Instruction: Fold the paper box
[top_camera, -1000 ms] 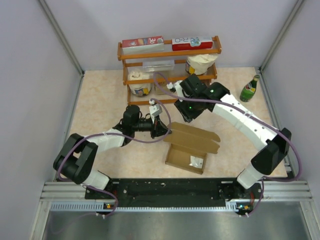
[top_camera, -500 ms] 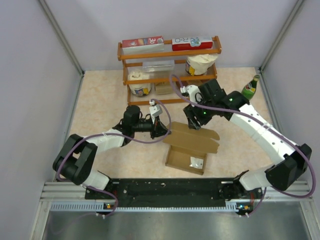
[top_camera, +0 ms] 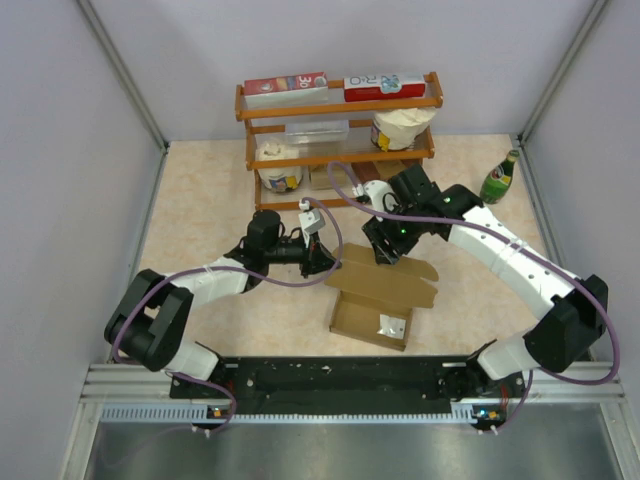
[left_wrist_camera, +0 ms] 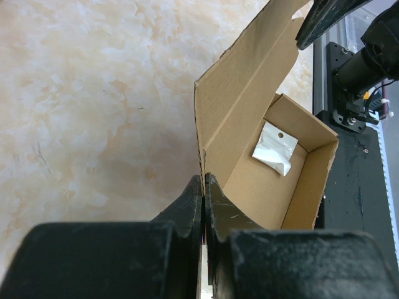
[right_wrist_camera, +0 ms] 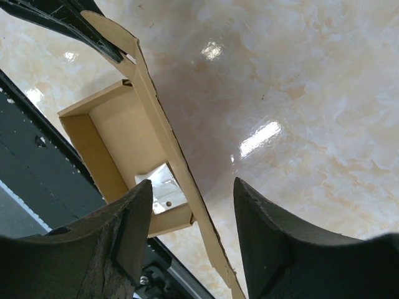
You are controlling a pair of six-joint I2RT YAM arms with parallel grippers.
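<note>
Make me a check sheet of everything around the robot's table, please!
surface: beige marbled tabletop, shiny.
job's things: plain brown cardboard box, lid flap raised, small white packet inside.
clutter: wooden shelf rack holding cartons and tubs; green glass bottle standing right of it.
grippers: left fingers shut on the lid's corner; right fingers open, one each side of the lid edge.
cables: purple cables looping over both arms.
surroundings: pale walls; black rail at the near edge.

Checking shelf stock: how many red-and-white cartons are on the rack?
2. The left carton and the right carton lie at opposite ends of the top shelf. Lower shelves are partly blocked, so others may be hidden.
</note>
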